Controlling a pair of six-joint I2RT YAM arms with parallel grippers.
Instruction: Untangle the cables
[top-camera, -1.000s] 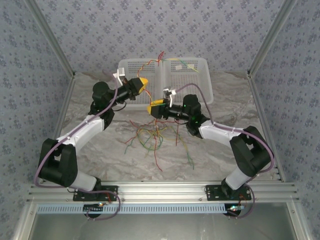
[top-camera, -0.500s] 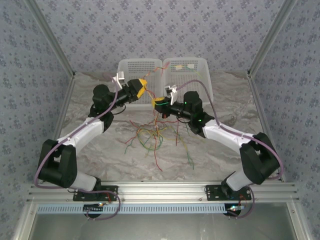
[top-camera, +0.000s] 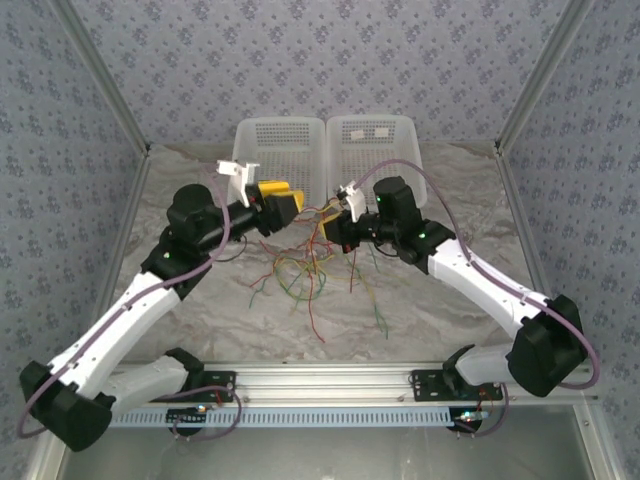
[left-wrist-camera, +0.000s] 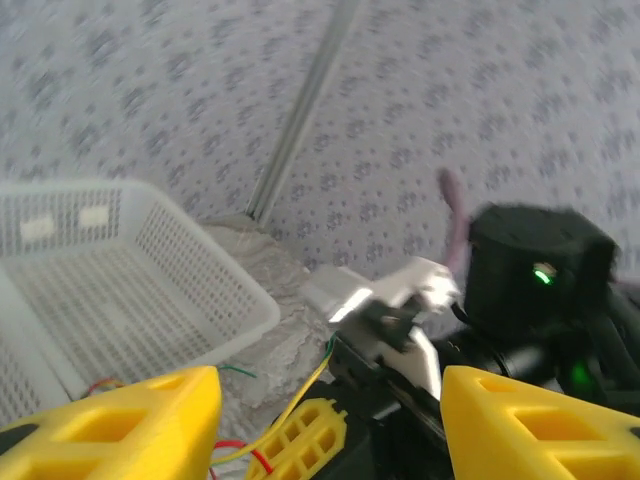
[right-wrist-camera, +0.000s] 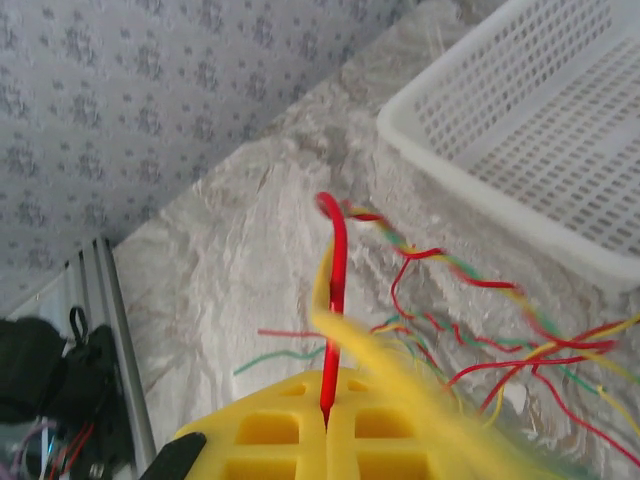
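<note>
Two arms (top-camera: 150, 290) (top-camera: 480, 280), two baskets (top-camera: 280, 125) (top-camera: 375, 122), many cables (top-camera: 300, 270)

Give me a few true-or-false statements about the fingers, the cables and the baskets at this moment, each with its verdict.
1. The right fingers are shut on a red cable. True.
2. The left fingers are clamped together. False: they stand well apart with nothing between them.
3. Two white baskets sit side by side at the far side of the table. True.
4. The loose cables lie inside a basket. False: the pile lies on the table in front of the baskets, between the two arms.
</note>
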